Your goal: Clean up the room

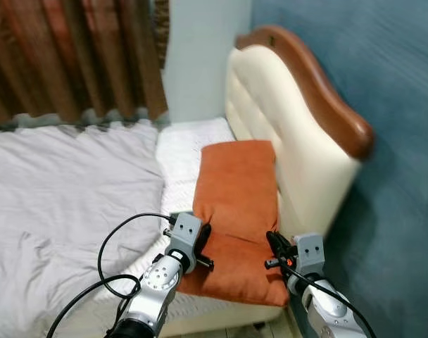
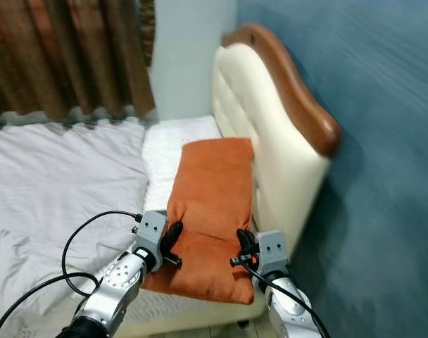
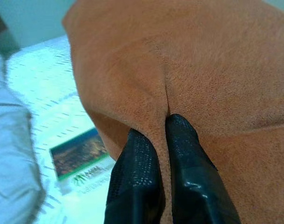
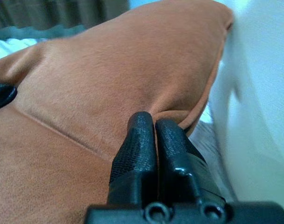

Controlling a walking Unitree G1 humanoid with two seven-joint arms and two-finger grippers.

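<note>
An orange pillow [image 1: 238, 204] lies lengthwise on the bed, against the cream headboard [image 1: 284, 134]. My left gripper [image 1: 202, 238] is shut on a pinch of the orange pillow [image 3: 188, 74] at its left edge near the foot end. On the headboard side, my right gripper [image 1: 273, 245] is shut on a fold of the same orange pillow [image 4: 100, 84]. Both black finger pairs press cloth between them.
A rumpled grey sheet [image 1: 59, 190] covers the bed's left part, with bare white mattress [image 1: 182, 155] beside the pillow. A printed label [image 3: 79, 151] sits on the mattress. Brown curtains [image 1: 73, 56] hang behind. A blue wall [image 1: 383, 70] stands right of the headboard.
</note>
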